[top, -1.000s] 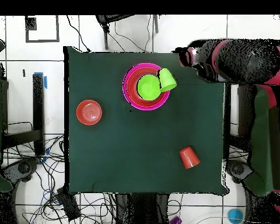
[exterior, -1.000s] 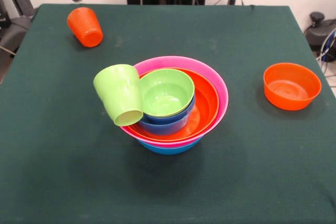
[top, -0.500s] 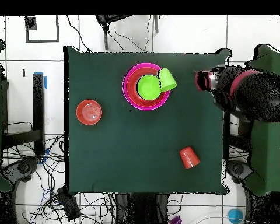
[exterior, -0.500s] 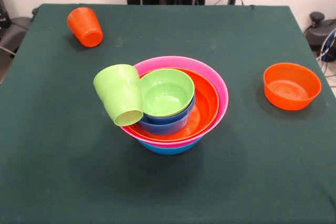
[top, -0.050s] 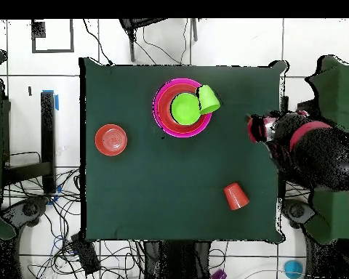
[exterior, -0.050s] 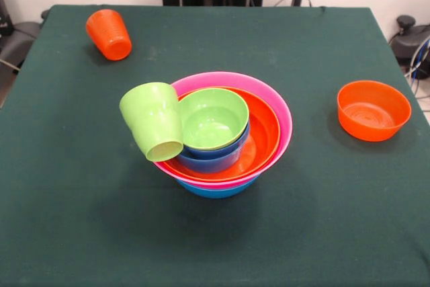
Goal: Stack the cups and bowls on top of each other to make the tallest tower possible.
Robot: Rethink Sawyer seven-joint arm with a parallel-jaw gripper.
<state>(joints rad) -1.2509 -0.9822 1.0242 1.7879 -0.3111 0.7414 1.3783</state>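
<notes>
Since the earlier frame the red-and-black arm [top, -0.050s: 308,145] has swung further down the table's [exterior, -0.050s: 282,233] edge in the overhead view, while cups and bowls lie unmoved; whether the tool is apart or together cannot be told. At mid-table the tower [exterior, -0.050s: 228,146] nests blue, pink, orange, small blue and lime-green bowls, the lime-green cup [exterior, -0.050s: 153,120] tilted against its rim. Well apart lie the orange cup [exterior, -0.050s: 108,33], on its side, and a small orange bowl [exterior, -0.050s: 373,109].

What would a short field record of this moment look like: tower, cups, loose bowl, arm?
tower: large blue, pink, orange bowls nested, small blue bowl and lime-green bowl inside
lime-green cup: tilted against the tower's side, mouth up, base outward
orange cup: tipped over, apart from the tower
loose orange bowl: upright, alone
arm: at the table's edge in the overhead view; end effector state unclear
</notes>
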